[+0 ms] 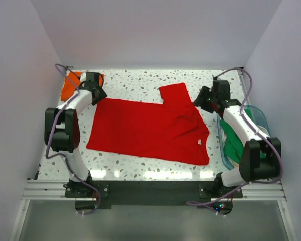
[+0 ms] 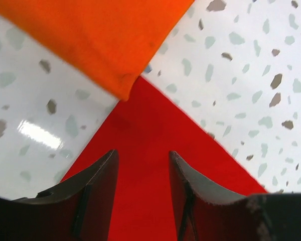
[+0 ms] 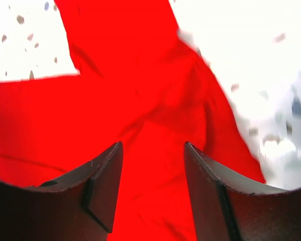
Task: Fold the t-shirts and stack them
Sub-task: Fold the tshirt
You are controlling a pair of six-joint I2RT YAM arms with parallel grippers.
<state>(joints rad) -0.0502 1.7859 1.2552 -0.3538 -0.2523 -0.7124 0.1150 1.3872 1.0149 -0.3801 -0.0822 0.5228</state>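
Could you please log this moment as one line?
red t-shirt spread out | left gripper open, empty | right gripper open, empty

Speckled table (image 1: 135,83), red t-shirt (image 1: 145,130), orange t-shirt (image 1: 69,90), tub (image 1: 257,112)

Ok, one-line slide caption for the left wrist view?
Left tool, open and empty, hangs over a corner of the red t-shirt that meets the orange t-shirt on the speckled table.

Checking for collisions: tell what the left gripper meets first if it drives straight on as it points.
The left gripper would probably meet the red t-shirt first; the orange t-shirt lies beyond. Depth is unclear.
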